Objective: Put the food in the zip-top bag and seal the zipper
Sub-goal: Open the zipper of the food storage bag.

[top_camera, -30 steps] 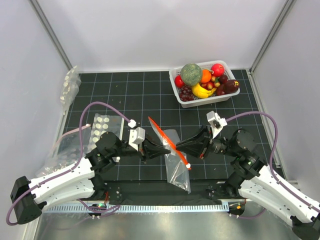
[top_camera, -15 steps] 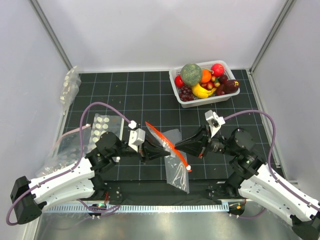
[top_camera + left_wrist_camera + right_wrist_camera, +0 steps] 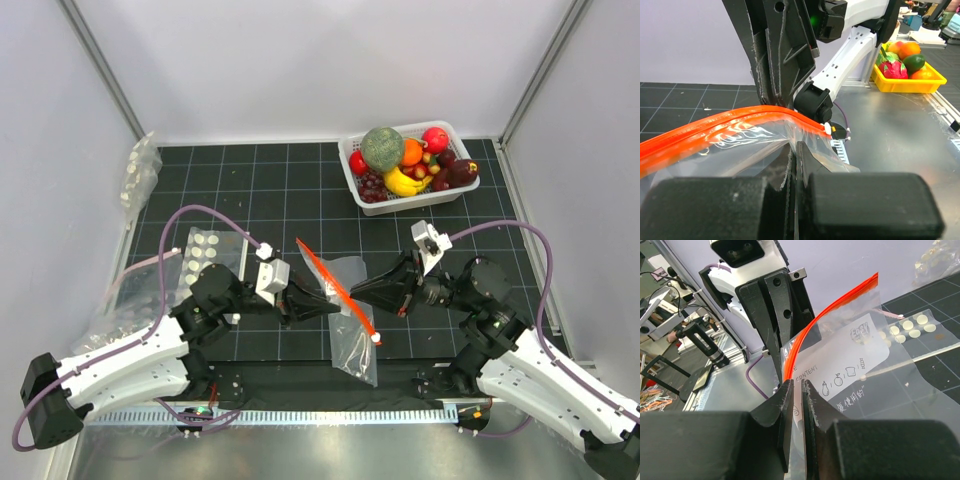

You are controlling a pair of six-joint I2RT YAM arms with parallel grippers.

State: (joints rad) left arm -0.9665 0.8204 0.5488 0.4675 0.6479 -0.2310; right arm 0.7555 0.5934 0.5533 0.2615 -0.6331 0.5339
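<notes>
The clear zip-top bag [image 3: 352, 335] hangs between my two grippers over the near middle of the table, its red-orange zipper [image 3: 325, 278] slanting across the top. My left gripper [image 3: 330, 306] is shut on the bag's film just below the zipper [image 3: 715, 127]. From the other side my right gripper [image 3: 356, 292] pinches the film beside the zipper [image 3: 805, 342], its jaws only a narrow slit apart. The food stays in the white basket [image 3: 455, 190] at the back right: red balls [image 3: 435, 138] and an orange ball [image 3: 411, 151].
The basket also holds a green melon-like ball [image 3: 382, 148], a yellow banana [image 3: 400, 183] and dark fruits. Clear bags of white discs [image 3: 212, 252] lie on the left, and another [image 3: 140, 172] leans at the far left wall.
My right gripper's jaws have drawn in on the bag film. The bag and its zipper have shifted slightly between the grippers. The left gripper has stayed shut.
</notes>
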